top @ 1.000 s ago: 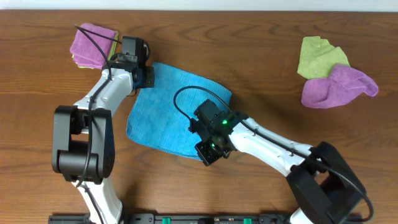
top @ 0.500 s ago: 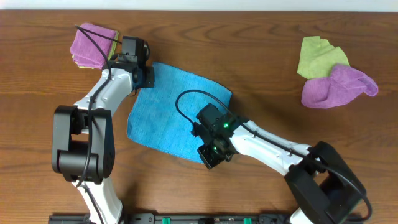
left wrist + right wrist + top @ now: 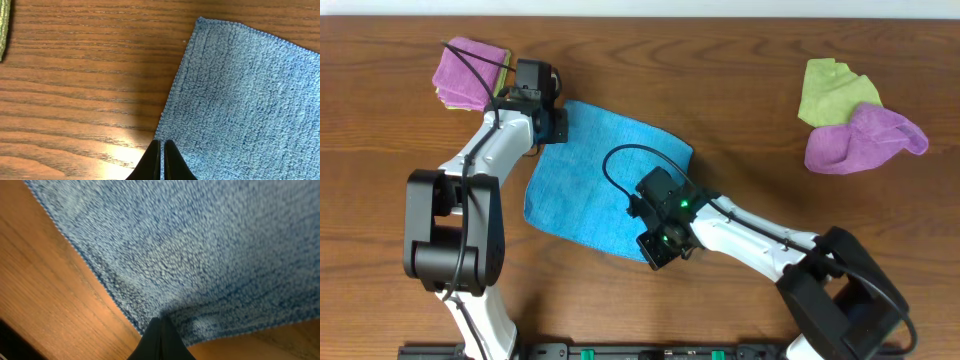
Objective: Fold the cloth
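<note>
A blue cloth (image 3: 605, 185) lies spread flat on the wooden table. It fills the right of the left wrist view (image 3: 245, 100) and the top of the right wrist view (image 3: 200, 245). My left gripper (image 3: 556, 124) is short of the cloth's far left corner. Its fingers (image 3: 160, 146) are shut at the cloth's left edge, with only a thin slit between them. My right gripper (image 3: 658, 250) is at the cloth's near right corner. Its fingers (image 3: 160, 321) are shut on the near edge, and the fabric puckers round the tips.
A folded purple cloth on an olive one (image 3: 468, 70) lies at the far left, just behind the left arm. A crumpled green cloth (image 3: 832, 88) and a crumpled purple cloth (image 3: 865, 140) lie at the far right. Bare wood surrounds the blue cloth.
My right gripper has lowered slightly at the cloth's near edge. The left arm and the cloth have not visibly moved.
</note>
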